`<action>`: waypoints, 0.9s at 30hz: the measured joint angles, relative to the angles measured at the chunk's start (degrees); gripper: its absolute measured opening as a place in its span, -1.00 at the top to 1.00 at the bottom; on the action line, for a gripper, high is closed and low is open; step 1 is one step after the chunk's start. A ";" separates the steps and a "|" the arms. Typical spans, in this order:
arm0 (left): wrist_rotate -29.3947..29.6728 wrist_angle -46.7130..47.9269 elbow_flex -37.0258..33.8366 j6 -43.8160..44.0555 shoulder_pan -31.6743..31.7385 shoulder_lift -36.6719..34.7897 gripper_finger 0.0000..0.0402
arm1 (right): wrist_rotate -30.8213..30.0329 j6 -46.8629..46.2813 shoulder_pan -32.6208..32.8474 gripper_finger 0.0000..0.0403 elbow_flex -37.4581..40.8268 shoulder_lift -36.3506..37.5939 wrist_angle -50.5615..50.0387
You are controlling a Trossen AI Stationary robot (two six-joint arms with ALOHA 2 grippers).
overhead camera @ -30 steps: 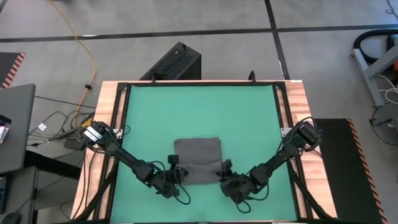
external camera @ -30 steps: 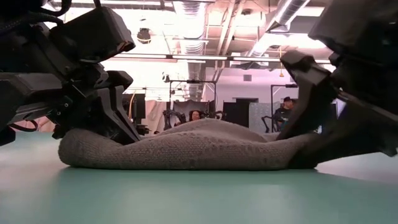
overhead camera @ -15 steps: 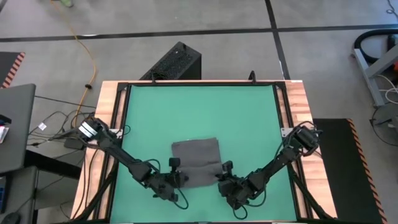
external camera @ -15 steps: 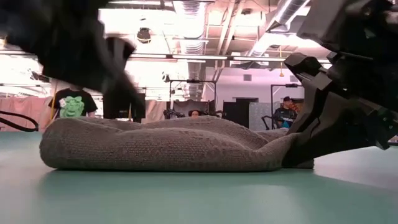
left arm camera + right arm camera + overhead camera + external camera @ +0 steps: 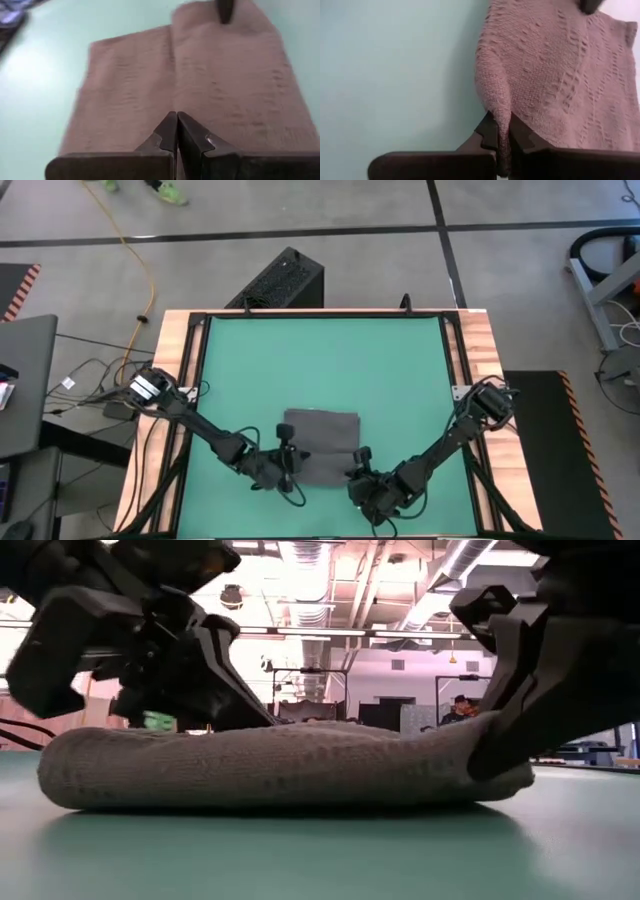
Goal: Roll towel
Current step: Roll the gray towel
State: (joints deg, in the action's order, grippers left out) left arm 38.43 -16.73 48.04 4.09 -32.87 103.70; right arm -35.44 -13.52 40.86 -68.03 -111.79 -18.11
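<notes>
While the towel (image 5: 320, 442) lies soft and floppy on the green worktop (image 5: 320, 360), my left tool (image 5: 284, 459) is shut above it and my right tool (image 5: 358, 463) pinches a near corner, where this limp cloth lifts most evenly.

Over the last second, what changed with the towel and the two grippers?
The right gripper closed on the towel's near corner. The near edge lifted. The left gripper stayed shut and rose above the towel.
</notes>
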 joint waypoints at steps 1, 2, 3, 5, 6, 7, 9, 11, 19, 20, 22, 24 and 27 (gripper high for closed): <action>-2.14 -1.38 -0.16 -0.16 0.46 0.56 1.00 | 0.00 -0.33 0.17 0.89 -0.50 0.00 -0.89; -4.38 -3.03 -0.19 -0.18 0.85 1.20 1.00 | 0.00 -1.03 0.28 0.89 -1.08 0.00 -1.78; -5.86 -4.07 -0.36 -0.28 0.99 1.63 1.00 | -0.01 -1.73 0.32 0.89 -1.60 0.00 -2.93; -7.97 -3.88 -0.59 -0.44 1.01 1.64 1.00 | 0.00 -3.78 0.31 0.89 -2.25 0.10 -4.24; -9.32 -4.06 -0.48 -0.43 1.13 1.88 1.00 | 0.03 -4.75 0.31 0.89 -2.60 0.19 -4.73; -9.74 -4.25 -0.47 -0.41 1.23 2.08 1.00 | 0.33 -5.54 0.31 0.89 -2.90 0.26 -5.22; -10.04 -4.01 -0.53 -0.49 1.20 2.40 1.00 | 2.04 -7.52 0.22 0.89 -3.97 0.39 -5.70; -12.07 -5.05 -0.51 -0.33 1.28 2.99 1.00 | 3.23 -10.85 -0.21 0.89 -4.70 0.76 -6.33; -17.27 -5.44 -0.47 0.66 1.75 3.39 1.00 | 5.60 -25.51 -2.37 0.89 -7.90 1.14 -10.51; -18.44 -5.38 -0.47 0.90 1.80 3.38 1.00 | 5.60 -27.56 -2.72 0.89 -8.40 1.36 -12.12; -20.50 -4.76 -0.47 1.82 1.96 3.37 1.00 | 4.96 -31.41 -3.15 0.89 -9.02 2.01 -14.96; -21.94 -4.55 -0.47 2.48 2.08 3.35 1.00 | 4.33 -34.97 -3.21 0.89 -9.22 2.71 -17.06; -22.68 -4.46 -0.47 2.37 2.05 3.35 1.00 | 4.87 -39.71 -4.05 0.89 -9.24 3.76 -20.87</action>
State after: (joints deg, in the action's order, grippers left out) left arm 15.75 -21.19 47.57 6.46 -30.82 107.04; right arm -30.57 -53.23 36.82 -77.28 -108.03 -38.98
